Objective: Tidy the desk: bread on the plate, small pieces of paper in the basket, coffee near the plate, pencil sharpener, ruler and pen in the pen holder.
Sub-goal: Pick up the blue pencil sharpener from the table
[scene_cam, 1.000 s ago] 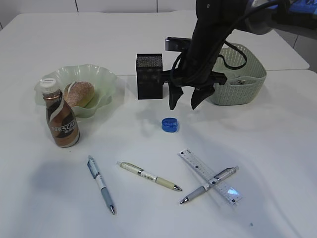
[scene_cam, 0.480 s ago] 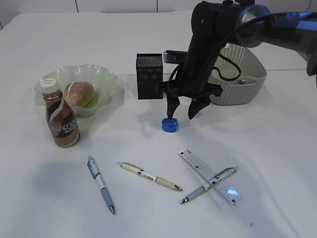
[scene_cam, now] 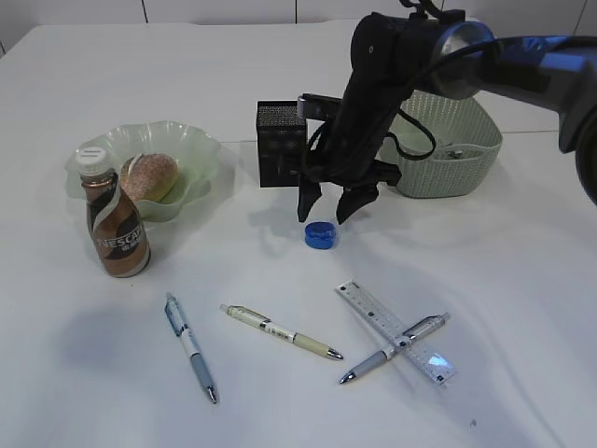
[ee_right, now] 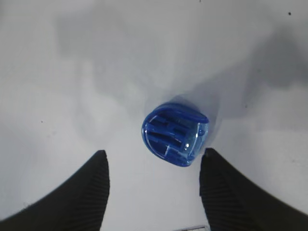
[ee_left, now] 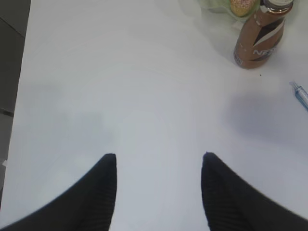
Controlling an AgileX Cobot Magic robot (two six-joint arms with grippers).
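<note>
Sharpener (ee_right: 174,138) sits untouched on the table's middle, and your right tool (scene_cam: 330,205), jaws wide and empty, has swung in from beside the basket (scene_cam: 446,140) to hang right above it; judging from that, a grab is next.

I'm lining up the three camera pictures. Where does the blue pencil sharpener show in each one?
Exterior view: sharpener at mid-table, just below the right gripper, whose jaws are open.
Right wrist view: sharpener near the middle, ahead of the open jaws, untouched.
Left wrist view: not in it; only the coffee bottle, a pen tip and part of the green plate with the bread show.
Shared landmark: the right gripper, with the sharpener beside it in both views.
</note>
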